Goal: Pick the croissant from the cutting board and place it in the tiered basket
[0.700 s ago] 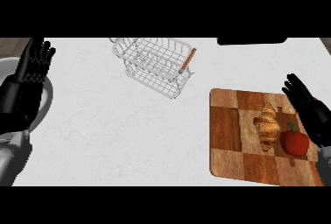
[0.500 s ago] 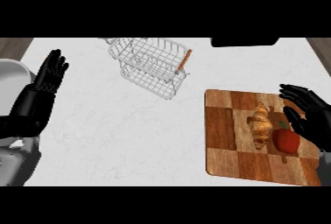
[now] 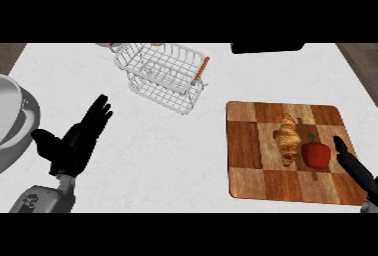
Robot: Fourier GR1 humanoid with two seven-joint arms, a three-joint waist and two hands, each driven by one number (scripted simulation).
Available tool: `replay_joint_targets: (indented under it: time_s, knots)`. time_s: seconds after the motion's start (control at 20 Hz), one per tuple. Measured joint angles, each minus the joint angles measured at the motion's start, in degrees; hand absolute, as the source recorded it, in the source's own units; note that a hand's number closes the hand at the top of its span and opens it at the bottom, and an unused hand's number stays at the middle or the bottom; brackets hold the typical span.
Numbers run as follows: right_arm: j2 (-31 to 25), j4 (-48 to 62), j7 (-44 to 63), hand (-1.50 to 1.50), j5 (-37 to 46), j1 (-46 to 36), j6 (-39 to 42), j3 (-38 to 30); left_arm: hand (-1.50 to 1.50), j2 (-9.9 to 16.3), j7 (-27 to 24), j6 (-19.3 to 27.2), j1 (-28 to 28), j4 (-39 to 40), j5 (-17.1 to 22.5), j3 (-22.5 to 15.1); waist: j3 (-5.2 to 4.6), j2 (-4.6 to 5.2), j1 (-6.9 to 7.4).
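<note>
Croissant: I see the croissant (image 3: 288, 141) lying lengthwise near the middle of the cutting board (image 3: 255, 175), at the right of the frame.
Neighbour: a red pepper (image 3: 317, 154) sits touching or just beside its right flank, between it and my right hand.
Right hand: the right hand (image 3: 353, 167) shows at the lower right edge, fingers straight, holding nothing.
Left hand: the left hand (image 3: 77, 141) rests with fingers together at the lower left.
Basket: the tiered basket (image 3: 164, 75) stands at the upper middle, well apart from the board.
Risk: coming in from the right, I judge my fingers could knock the pepper into the croissant, or close on both.
</note>
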Motion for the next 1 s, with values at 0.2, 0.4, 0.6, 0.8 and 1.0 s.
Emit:
replay_joint_targets:
  time_s: [0.2,0.4,0.6,0.8,1.0]
  knots:
    - [4.58,-6.16,-3.00,-1.50,8.81,8.88,-6.04,6.05,0.00,-1.11,3.00,-0.41,-1.47,0.04,0.38,-0.99,-0.20,0.01,1.53]
    - [5.19,-11.29,4.92,-1.50,20.02,16.53,-13.02,11.36,0.00,-1.86,4.21,-0.04,-2.38,-0.16,-0.10,-1.66,-0.46,0.20,2.36]
    - [5.63,-13.43,14.67,-1.50,30.98,23.32,-18.37,13.47,0.00,-2.36,4.81,0.00,-2.85,-0.37,-0.42,-2.29,-0.72,0.69,3.09]
    - [7.12,-15.49,25.04,-1.50,41.15,27.99,-20.19,14.29,0.00,-2.39,5.13,-0.30,-3.74,-0.27,-0.68,-2.48,-0.93,1.31,4.16]
    - [9.21,-18.77,35.90,-1.50,50.84,29.86,-18.40,16.33,0.00,-3.20,5.20,-0.31,-4.24,-0.09,-1.14,-3.29,-1.02,1.61,5.25]
